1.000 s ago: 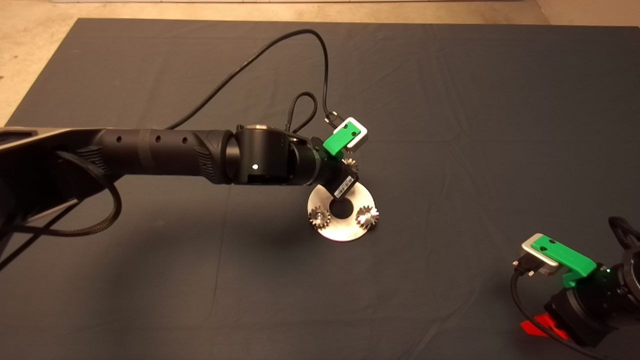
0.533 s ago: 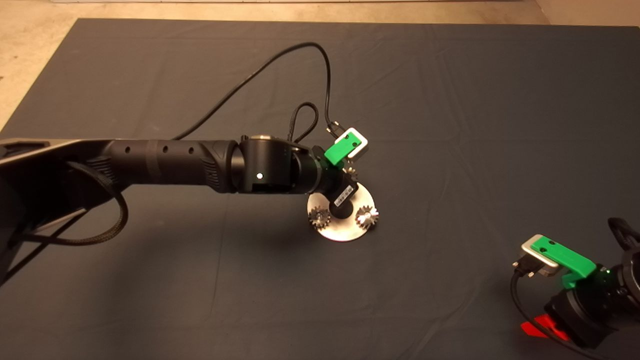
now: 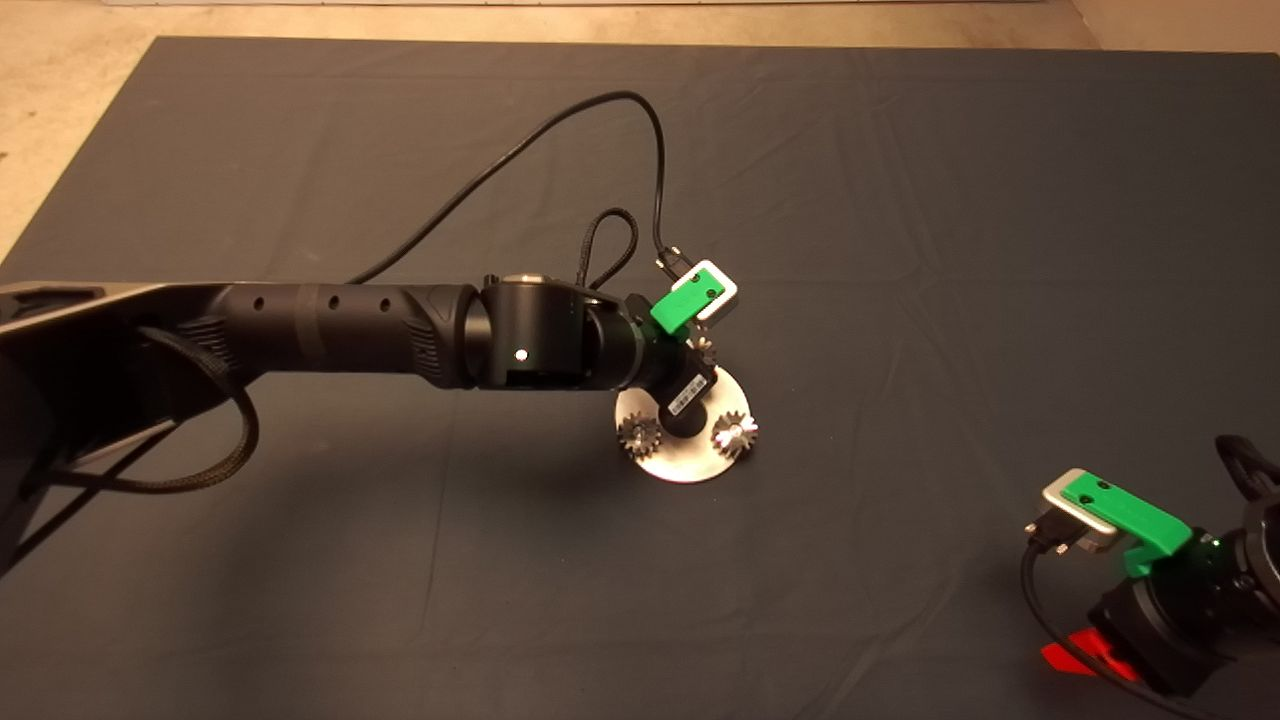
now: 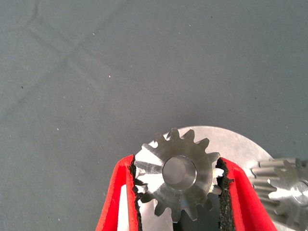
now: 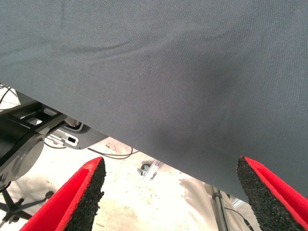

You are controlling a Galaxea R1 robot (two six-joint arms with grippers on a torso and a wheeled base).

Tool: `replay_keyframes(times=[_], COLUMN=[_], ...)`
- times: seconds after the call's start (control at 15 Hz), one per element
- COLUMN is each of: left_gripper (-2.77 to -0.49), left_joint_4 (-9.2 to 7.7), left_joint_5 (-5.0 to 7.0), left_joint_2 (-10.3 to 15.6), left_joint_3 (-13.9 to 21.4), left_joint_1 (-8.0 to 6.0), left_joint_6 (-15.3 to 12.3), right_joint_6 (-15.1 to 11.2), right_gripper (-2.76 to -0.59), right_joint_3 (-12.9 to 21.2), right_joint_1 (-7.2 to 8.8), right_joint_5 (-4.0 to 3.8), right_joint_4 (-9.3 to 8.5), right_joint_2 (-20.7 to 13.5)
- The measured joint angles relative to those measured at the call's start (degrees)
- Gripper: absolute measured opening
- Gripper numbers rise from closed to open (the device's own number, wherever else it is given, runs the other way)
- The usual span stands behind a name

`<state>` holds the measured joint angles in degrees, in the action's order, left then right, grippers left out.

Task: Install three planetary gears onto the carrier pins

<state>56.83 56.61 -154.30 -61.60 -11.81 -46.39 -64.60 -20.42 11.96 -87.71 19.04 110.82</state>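
The flat silver carrier disc lies mid-mat. Two planetary gears sit on pins at its near left and near right. My left gripper is over the disc's far rim, shut on the third planetary gear, whose teeth press into both black pads. In the left wrist view this gear lies over the disc's edge, and a round grey face fills its centre hole. Another gear shows beside it. My right gripper is parked at the lower right, with its fingers wide apart and empty.
The left arm's black cable loops over the mat behind the disc. The mat's near edge and the floor with stands show in the right wrist view.
My left gripper has moved a little nearer and down with the gear, from just beyond the disc onto its far rim. The right arm has not moved.
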Motion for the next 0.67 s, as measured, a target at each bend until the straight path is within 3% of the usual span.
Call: replay_keyframes(times=[0.67], left_gripper=[-2.62], left_joint_4=[0.00], left_joint_5=[0.00], left_joint_2=[0.0], left_joint_3=[-0.3], left_joint_1=[-0.15], left_joint_6=[1.3], right_joint_6=[0.0], right_gripper=[-1.34], right_joint_3=[0.0], right_joint_1=[0.11], right_joint_5=[0.00], right_joint_4=[0.00], right_joint_2=[0.0])
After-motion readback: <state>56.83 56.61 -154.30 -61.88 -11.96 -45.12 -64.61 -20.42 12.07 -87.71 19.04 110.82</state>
